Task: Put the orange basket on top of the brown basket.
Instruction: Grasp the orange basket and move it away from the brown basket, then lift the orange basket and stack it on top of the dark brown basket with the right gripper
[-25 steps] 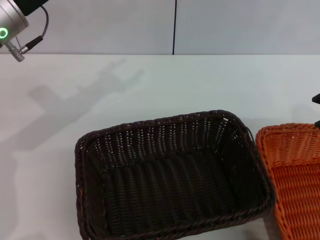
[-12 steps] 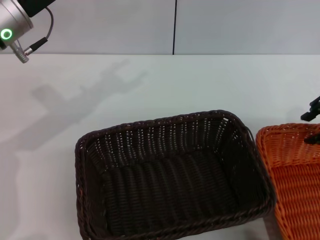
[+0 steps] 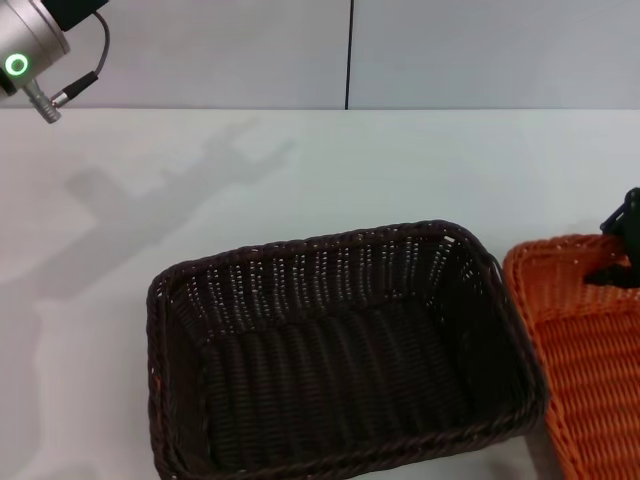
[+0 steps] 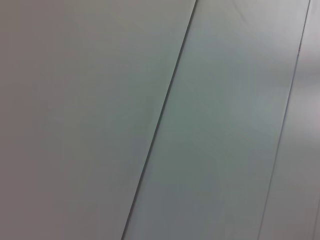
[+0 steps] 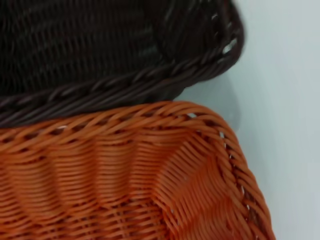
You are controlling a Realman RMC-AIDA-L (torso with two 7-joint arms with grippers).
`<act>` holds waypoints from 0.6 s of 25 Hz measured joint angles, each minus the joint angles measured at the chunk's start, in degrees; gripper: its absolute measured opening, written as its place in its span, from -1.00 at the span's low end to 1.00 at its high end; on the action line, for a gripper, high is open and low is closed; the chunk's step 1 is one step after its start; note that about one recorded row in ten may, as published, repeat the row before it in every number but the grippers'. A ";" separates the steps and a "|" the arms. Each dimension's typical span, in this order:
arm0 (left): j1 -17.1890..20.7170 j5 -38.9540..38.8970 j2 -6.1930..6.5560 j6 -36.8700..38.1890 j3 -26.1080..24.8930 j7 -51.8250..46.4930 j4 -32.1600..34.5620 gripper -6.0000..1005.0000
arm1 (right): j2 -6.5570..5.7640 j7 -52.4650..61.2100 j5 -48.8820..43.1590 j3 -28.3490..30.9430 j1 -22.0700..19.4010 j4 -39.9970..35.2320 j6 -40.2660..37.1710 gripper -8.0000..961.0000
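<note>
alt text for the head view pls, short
A dark brown basket sits empty on a white table, with the orange basket right beside it at the frame's right edge. The right gripper is at the orange basket's far rim; the left arm is raised top left.

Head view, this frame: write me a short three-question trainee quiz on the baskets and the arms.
1. True or false: the orange basket already sits on top of the brown basket.
2. Which gripper is at the orange basket's far rim? A) left B) right
3. Fill in: the brown basket holds ____.

Key:
1. False; they stand side by side on the table, rims close together.
2. B; the right gripper shows at the picture's right edge, while the left arm stays raised at the far left.
3. Nothing.
</note>
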 joint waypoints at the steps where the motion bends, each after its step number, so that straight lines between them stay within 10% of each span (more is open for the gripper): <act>1: -0.04 0.00 0.02 0.10 -0.05 0.07 0.17 0.71 | -0.23 -0.02 0.50 0.37 -0.04 -0.05 -0.35 -0.38; 15: 0.25 0.00 0.27 0.66 -1.71 0.35 1.68 0.71 | -7.23 6.55 -0.45 8.10 -4.49 -3.40 -12.16 -0.58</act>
